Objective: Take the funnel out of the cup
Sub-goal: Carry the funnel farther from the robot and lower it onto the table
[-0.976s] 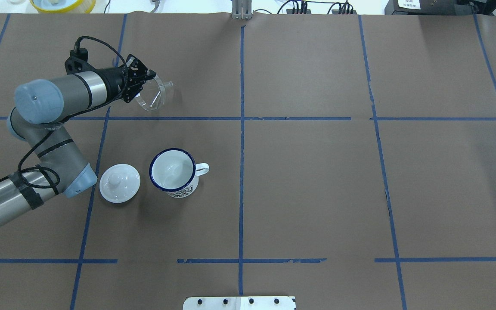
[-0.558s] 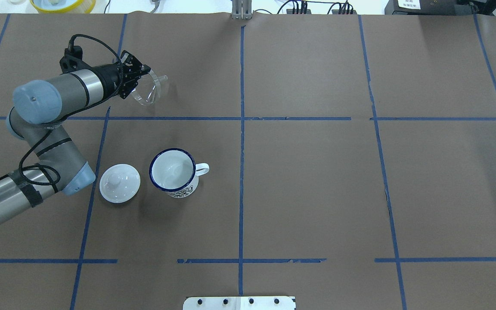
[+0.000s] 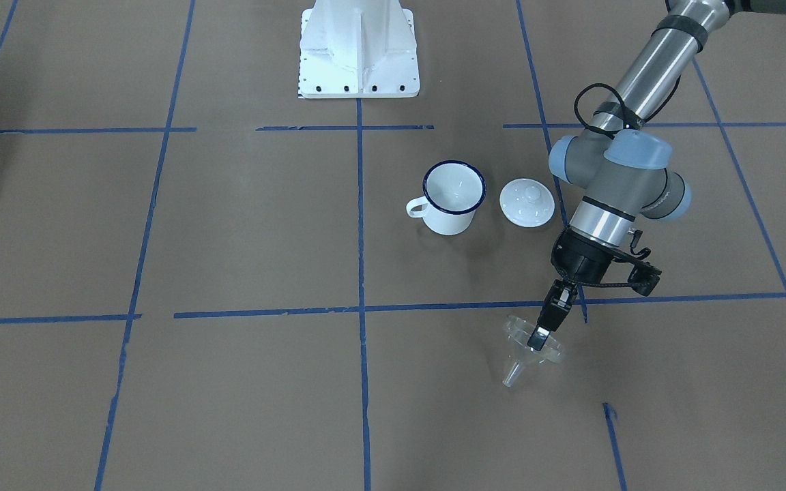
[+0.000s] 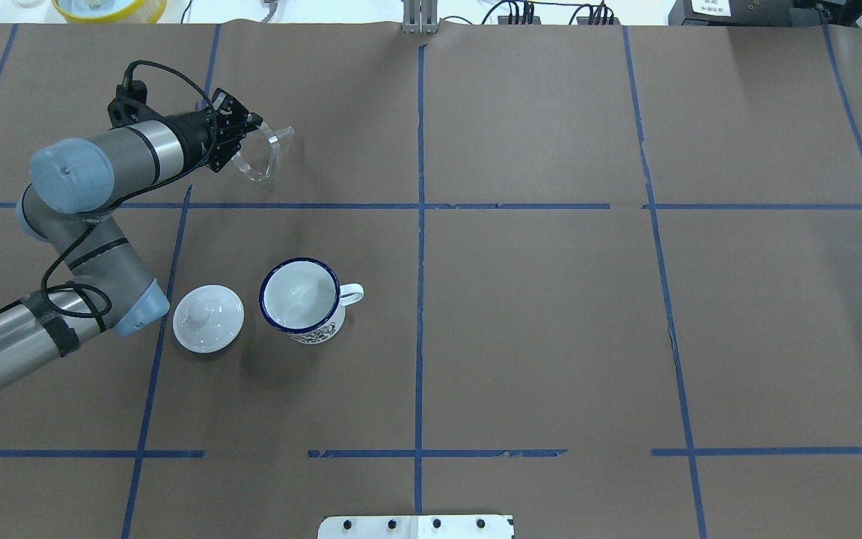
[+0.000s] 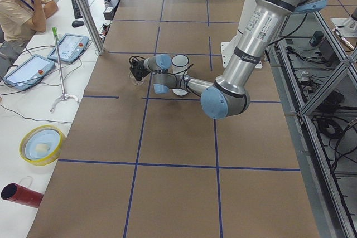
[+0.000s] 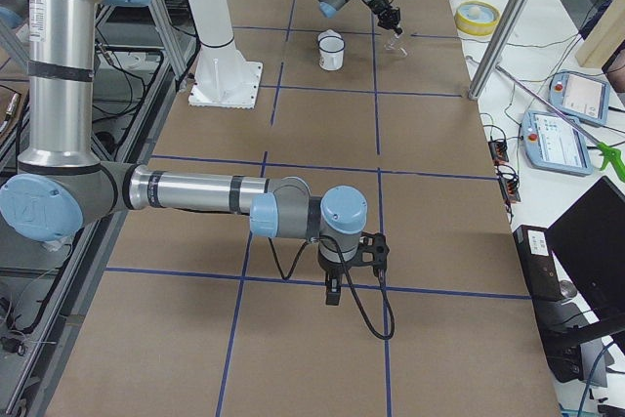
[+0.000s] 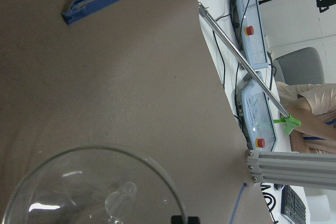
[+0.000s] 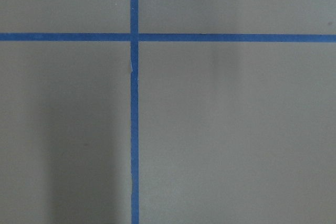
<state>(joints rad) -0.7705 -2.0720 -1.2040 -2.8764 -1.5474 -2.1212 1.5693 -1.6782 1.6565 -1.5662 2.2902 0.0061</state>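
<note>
Left pincer [image 3: 537, 335] clenched on funnel [image 3: 521, 349] rim; funnel tilted, spout pointing away from pincer, out of cup [image 3: 453, 198]. Cup upright on tabletop [image 3: 229, 225], well apart from pincer, lid [image 3: 527, 202] beside it. Right pincer [image 6: 332, 294]: wide open, empty.

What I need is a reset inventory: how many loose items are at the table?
3. The cup stands upright; the lid lies beside it, apart; the funnel is held by the left gripper, jaws shut on its rim, away from both. None seems hidden.
</note>
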